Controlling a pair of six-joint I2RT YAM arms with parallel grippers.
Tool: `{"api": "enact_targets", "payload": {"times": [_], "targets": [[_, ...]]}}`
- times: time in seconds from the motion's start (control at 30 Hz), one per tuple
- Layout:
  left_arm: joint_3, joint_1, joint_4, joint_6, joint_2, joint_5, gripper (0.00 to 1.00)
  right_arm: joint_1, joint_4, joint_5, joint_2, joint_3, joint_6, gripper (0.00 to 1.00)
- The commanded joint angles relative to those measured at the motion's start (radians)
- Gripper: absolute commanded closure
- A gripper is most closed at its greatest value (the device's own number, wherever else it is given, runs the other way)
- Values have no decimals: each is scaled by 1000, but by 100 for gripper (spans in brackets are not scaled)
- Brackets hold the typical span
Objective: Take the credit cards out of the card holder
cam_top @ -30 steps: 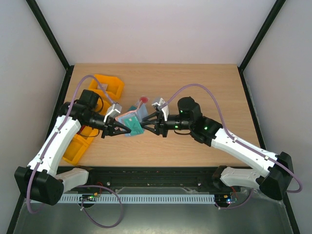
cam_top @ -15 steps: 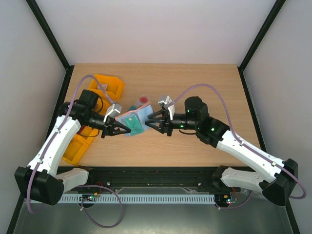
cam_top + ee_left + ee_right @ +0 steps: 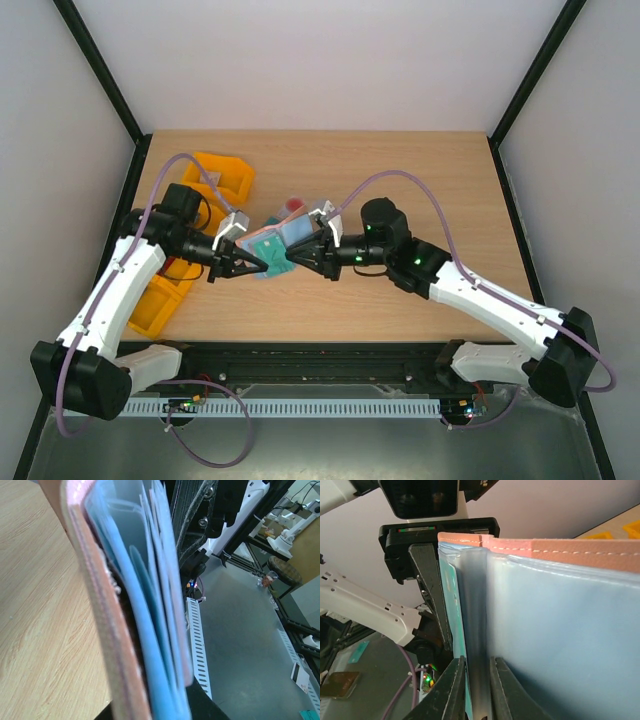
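Note:
The card holder, reddish-brown outside and grey-blue inside, stands open on edge above the table between my two arms. My left gripper is shut on its near-left end; in the left wrist view the holder fills the frame, clamped in that gripper. A teal-green credit card shows in the holder's left half. My right gripper has come in from the right. In the right wrist view its jaws are nearly closed, pinching the teal card's edge and a fold of grey-blue sleeve. A red mark peeks at the holder's far edge.
Two orange bins lie at the left of the table, one at the back and one near the front edge under the left arm. Black frame posts flank the table. A white slotted cable duct runs below the near edge.
The right gripper, drawn back to the right half a second ago, has moved left again onto the holder and its jaws have narrowed. The left gripper and holder have stayed put.

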Motion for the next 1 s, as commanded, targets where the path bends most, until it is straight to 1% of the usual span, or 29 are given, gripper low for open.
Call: {"api": "enact_targets", "payload": {"times": [0.0,0.07,0.17,0.23,0.3,0.4,0.53,0.63,0.67,0.77,0.8,0.97], "targets": [[16,2,11,31,-1,42,98,5,26,58,12,8,7,86],[15,2,11,30,0,43,98,7,1,88,28,21,6,89],[14,2,9,33,-1,43,98,17,-22,131,52,32,0,90],[13,2,9,32,-1,44,98,23,-24,159,69,38,3,87],[11,2,13,32,0,43,98,36,-17,142,95,58,1,82],[13,2,15,32,3,44,98,58,9,95,126,85,-5,81],[12,2,16,32,4,48,98,64,60,57,114,78,6,87],[10,2,26,21,8,48,97,64,111,17,89,54,26,97],[10,2,27,17,8,50,95,63,115,18,78,48,25,98],[7,2,23,19,5,52,82,56,129,46,29,14,23,98],[6,1,18,22,5,54,79,47,134,55,8,0,26,98],[6,1,-2,48,4,60,79,9,120,61,-38,-27,38,98]]}}
